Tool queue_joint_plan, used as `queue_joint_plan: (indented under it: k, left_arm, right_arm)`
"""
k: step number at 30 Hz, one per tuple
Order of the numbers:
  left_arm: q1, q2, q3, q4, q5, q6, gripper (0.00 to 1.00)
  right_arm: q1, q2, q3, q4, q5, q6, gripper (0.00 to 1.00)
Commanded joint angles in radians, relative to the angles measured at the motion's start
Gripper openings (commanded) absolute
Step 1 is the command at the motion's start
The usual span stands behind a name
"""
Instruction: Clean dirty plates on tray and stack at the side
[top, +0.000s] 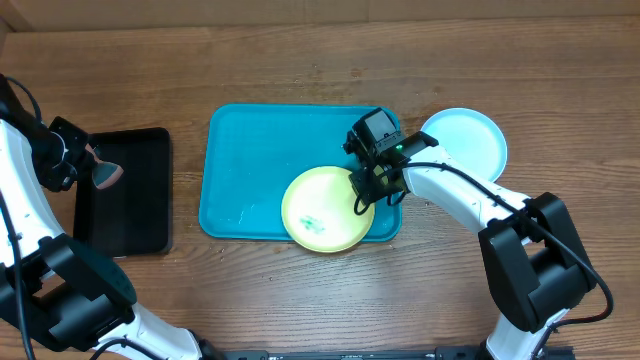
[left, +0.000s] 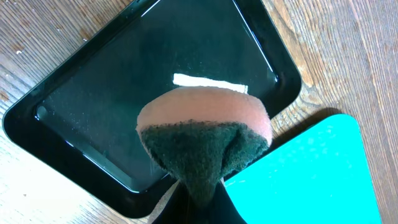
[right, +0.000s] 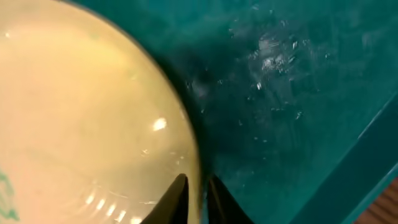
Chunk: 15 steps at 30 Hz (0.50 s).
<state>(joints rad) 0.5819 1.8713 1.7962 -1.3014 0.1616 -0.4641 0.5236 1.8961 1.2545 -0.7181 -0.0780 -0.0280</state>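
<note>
The left arm (top: 22, 190) comes up from its base at the near left and reaches toward the far left edge, its wrist turned to the right. The left gripper (top: 95, 168) is clamped tight on a sponge (top: 107, 175), which sticks out past the fingertips. The right arm (top: 455, 192) runs from its dark base at the near right toward the left and a little farther away, with the white forearm nearly level and the wrist bent down. The right gripper (top: 366, 188) points downward; in the wrist view its two dark fingers (right: 176, 200) stand close together, one on each side of the rim of the yellow-green plate (top: 318, 215), closing on it
</note>
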Motion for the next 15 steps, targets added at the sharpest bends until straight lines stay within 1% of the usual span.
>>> queue_joint_plan:
  k: [1,4,6,8,10,12,15]
  left_arm:
    - [-0.008,0.006,0.006,0.004,0.016,0.024,0.04]
    - [-0.008,0.006,0.006,0.004,0.016,0.024,0.04]
    - [-0.008,0.006,0.006,0.004,0.016,0.024,0.04]
    - [-0.008,0.006,0.006,0.004,0.016,0.024,0.04]
    - [-0.008,0.006,0.006,0.004,0.016,0.024,0.04]
    - [-0.008,0.006,0.006,0.003,0.016,0.024,0.05]
    - [-0.008,0.006,0.006,0.003,0.016,0.024,0.05]
  right_arm:
    - [0.002,-0.020,-0.003,0.027,0.005,0.031,0.06]
    - [0.012,-0.020,-0.003,0.045,-0.055,0.039,0.07]
    - [0.023,-0.020,-0.004,0.056,-0.058,0.062,0.08]
    - [0.039,-0.020,-0.004,0.075,-0.033,0.058,0.18]
    - [0.050,-0.020,-0.004,0.092,0.053,0.051,0.27]
    - [0.051,-0.020,-0.004,0.104,0.108,0.021,0.29]
    - [0.041,-0.017,-0.004,0.107,0.110,-0.026,0.31]
